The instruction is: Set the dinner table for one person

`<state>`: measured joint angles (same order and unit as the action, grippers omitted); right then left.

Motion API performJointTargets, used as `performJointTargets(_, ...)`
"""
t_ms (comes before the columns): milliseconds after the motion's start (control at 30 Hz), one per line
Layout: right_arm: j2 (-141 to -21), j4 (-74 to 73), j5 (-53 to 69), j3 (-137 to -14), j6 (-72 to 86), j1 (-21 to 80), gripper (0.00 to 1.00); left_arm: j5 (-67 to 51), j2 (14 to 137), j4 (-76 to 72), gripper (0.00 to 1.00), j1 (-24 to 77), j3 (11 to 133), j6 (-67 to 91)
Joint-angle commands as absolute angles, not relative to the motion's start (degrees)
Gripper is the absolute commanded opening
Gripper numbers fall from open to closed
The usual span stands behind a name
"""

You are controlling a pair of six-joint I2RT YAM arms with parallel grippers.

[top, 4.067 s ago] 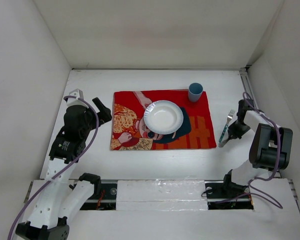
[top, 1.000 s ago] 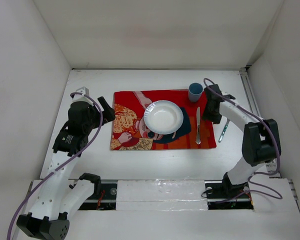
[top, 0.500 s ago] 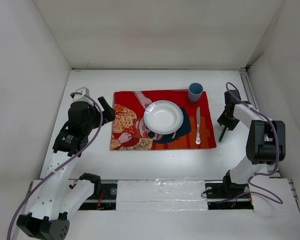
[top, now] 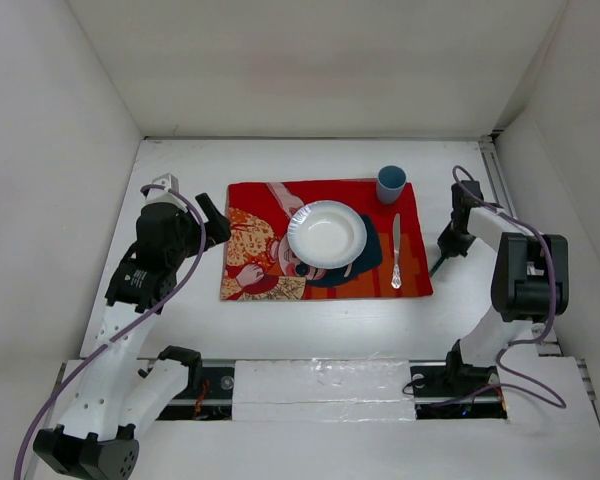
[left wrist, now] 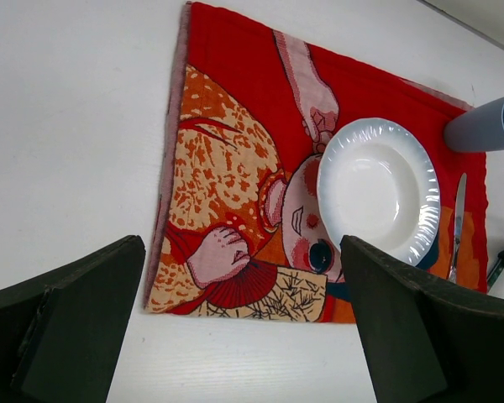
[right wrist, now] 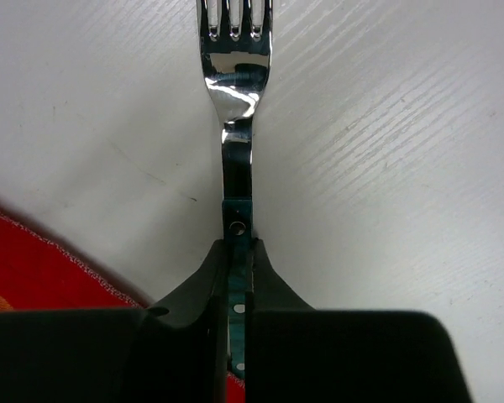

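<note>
Fork (right wrist: 237,101): steel, teal riveted handle; judged light, stiff, slippery. Lies over the dinner table (top: 310,310), just right of the cloth (top: 412,283). Right gripper (right wrist: 238,252) pinches the handle, the best hold. Left gripper (left wrist: 244,336) spread wide, empty.

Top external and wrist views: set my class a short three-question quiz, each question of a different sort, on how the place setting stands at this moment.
1. True or false: the knife lies on the red cloth, to the right of the plate.
2. Fill in: the blue cup stands on the cloth's far ____ corner.
3. What is the right tool shut on? A. the fork handle; B. the blue cup; C. the knife.
Key: 1 true; 2 right; 3 A.
</note>
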<state>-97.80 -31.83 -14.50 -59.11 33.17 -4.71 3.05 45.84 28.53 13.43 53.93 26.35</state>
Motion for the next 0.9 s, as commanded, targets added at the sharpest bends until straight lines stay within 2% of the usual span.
performJointTargets(0,-99.4,-29.45,-10.9,-58.72,31.82,-5.97,0.01,2.64,45.62,26.81,1.0,13.71,54.84,25.58)
performJointTargets(133,-97.14,-29.44,-12.82,-58.71,32.51,-5.37,0.0,2.64,46.14,26.81,1.0,13.71,54.84,25.58)
performJointTargets(300,-89.93,-33.13,-21.6,-60.81,35.77,-2.56,0.0,3.16,46.66,26.81,1.0,13.71,54.84,25.58)
performJointTargets(433,-84.73,-36.91,-28.1,-64.94,38.58,4.11,0.0,3.16,46.67,26.81,1.0,13.71,54.84,25.58)
performJointTargets(533,-84.02,-38.32,-27.52,-69.42,39.72,13.07,0.0,3.69,47.2,26.81,1.0,13.71,54.84,26.1)
performJointTargets(667,-88.93,-38.32,-25.67,-76.01,40.52,27.57,0.0,3.69,47.2,26.81,1.0,13.71,54.84,26.1)
performJointTargets(700,-90.6,-38.32,-25.66,-77.77,40.52,33.51,0.0,3.69,47.2,26.81,1.0,13.71,54.84,26.1)
performJointTargets(867,-104.57,-39.46,-24.35,-93.67,42.88,47.36,0.0,4.31,47.2,26.81,1.0,13.71,54.32,26.1)
